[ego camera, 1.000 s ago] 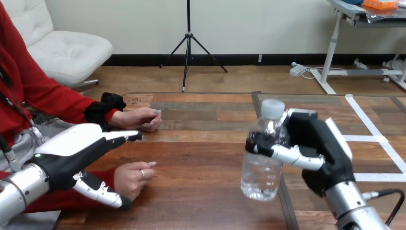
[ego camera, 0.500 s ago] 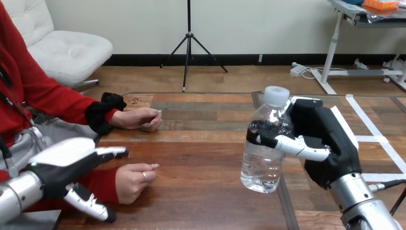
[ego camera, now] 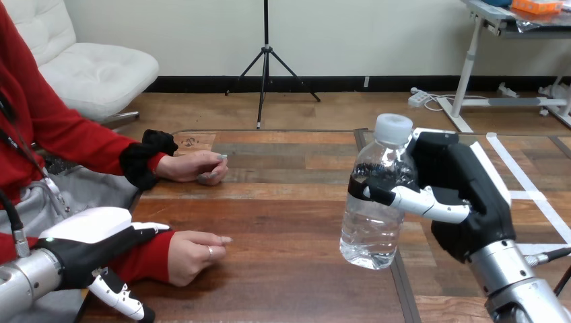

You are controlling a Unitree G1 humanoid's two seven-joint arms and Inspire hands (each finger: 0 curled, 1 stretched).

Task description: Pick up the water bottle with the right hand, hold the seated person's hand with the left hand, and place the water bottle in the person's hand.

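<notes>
The right hand wraps its fingers round the water bottle, upright for handover, right of the person's nearer hand; the left hand, fingers straight and empty, hangs by that hand's wrist, seemingly to steady it.

left hand: pulls back toward the view's bottom-left over the last second; its straight fingertips, earlier up near the person's far hand, now end over the red sleeve of the near arm. Contact with the sleeve can't be judged.
person's near hand: earlier partly covered by the left hand, now fully exposed; fingers reach a bit further out along the table.
right hand: shifts slightly up and to the view's right, same wrap on the bottle.
water bottle: rides up with it; cap sits higher in view, base further off the table.
</notes>
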